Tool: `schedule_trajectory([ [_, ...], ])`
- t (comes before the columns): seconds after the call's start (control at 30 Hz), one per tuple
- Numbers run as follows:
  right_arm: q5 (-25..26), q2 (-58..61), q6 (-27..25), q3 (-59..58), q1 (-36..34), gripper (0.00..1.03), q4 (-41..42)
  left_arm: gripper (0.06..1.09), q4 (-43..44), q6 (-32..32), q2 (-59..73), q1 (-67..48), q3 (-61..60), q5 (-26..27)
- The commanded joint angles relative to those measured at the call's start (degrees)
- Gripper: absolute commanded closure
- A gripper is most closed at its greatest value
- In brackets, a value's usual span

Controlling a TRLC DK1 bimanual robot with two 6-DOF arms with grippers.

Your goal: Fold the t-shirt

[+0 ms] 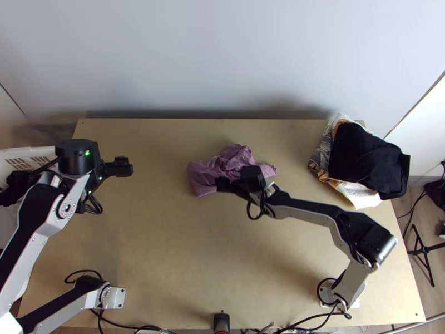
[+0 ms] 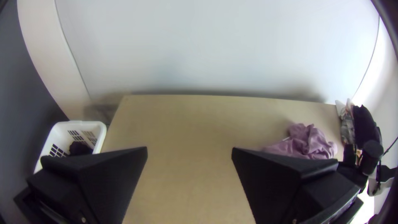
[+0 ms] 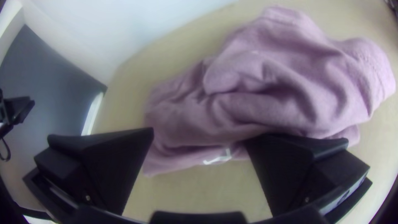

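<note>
The mauve t-shirt (image 1: 233,161) lies bunched on the table a little right of the middle. At its near side is my right gripper (image 1: 222,185), over the cloth's edge. In the right wrist view my right gripper (image 3: 201,139) stands open, and the wrinkled t-shirt (image 3: 265,91) lies beyond and between its fingers, with a small white mark. My left gripper (image 1: 129,166) is above the table's left part, away from the cloth. The left wrist view has my left gripper (image 2: 190,151) open with bare table between its fingers, and the t-shirt (image 2: 309,143) farther off.
A pile of folded dark and patterned cloths (image 1: 364,161) lies at the table's back right corner. A white basket (image 2: 101,135) with dark cloth inside stands beyond the table's left edge. A pale wall (image 1: 222,61) rises behind the table's far edge.
</note>
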Motion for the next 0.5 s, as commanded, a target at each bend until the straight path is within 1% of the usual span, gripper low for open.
schedule_trajectory([
  [0.0, 0.07, 4.49, 0.13, 6.82, -3.7, 0.04, -1.15, 0.1, -0.82, 3.19, -3.46, 3.57, -0.38, 0.05],
  [0.2, -0.1, 3.61, 0.22, 7.79, -3.52, 0.04, -6.6, 0.1, -1.87, 8.11, -4.87, 8.93, -0.47, 0.58],
  [0.3, -0.19, 1.85, 0.4, 6.91, -3.26, 0.04, -8.8, 0.1, -1.87, 10.22, -4.96, 12.36, -1.87, 1.9],
  [0.47, -1.24, -1.84, 0.75, 5.77, -2.12, 0.04, -14.24, 0.1, -1.08, 10.92, -4.96, 14.03, -4.24, 3.3],
])
